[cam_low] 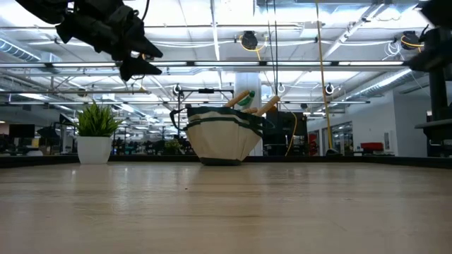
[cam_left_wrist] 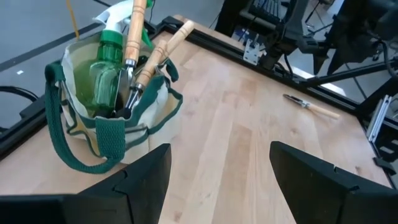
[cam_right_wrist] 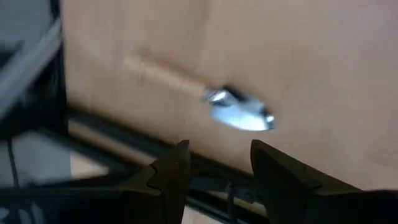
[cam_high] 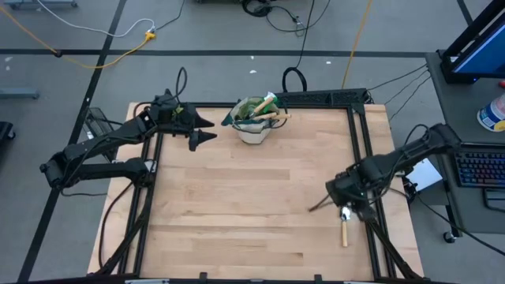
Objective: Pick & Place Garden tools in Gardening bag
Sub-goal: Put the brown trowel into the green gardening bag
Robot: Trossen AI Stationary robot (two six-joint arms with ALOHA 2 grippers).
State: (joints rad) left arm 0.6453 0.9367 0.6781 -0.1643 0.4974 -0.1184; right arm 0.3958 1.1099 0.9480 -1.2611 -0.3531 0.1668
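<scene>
One trowel (cam_high: 344, 227) is left out on the desk (cam_high: 252, 205), judging from these views; the bag (cam_high: 254, 120) at the far edge already holds a green spray bottle (cam_left_wrist: 109, 68) and two wooden-handled tools (cam_left_wrist: 149, 59) standing up out of it. The step in hand looks like the pick of that last trowel.

Right gripper (cam_high: 345, 207) hangs low over the near right part of the desk, close to the frame rail. In its wrist view the trowel (cam_right_wrist: 205, 99) lies flat just ahead of the fingertips, shiny blade nearer to them and the wooden handle pointing away. Its jaws are parted and bare; they grip nothing and do not touch the trowel.

What comes next, as I judge it, is a short reach forward and down so the fingers straddle the handle or the neck behind the blade, then a close, a lift, and a carry across the desk to the bag. Because the trowel lies close beside the rail, the descent needs care not to catch the frame.

Left gripper (cam_high: 202, 130) waits raised off the desk just beside the bag, which sits ahead of its fingers in the wrist view. Its jaws also stand apart with nothing between them.
</scene>
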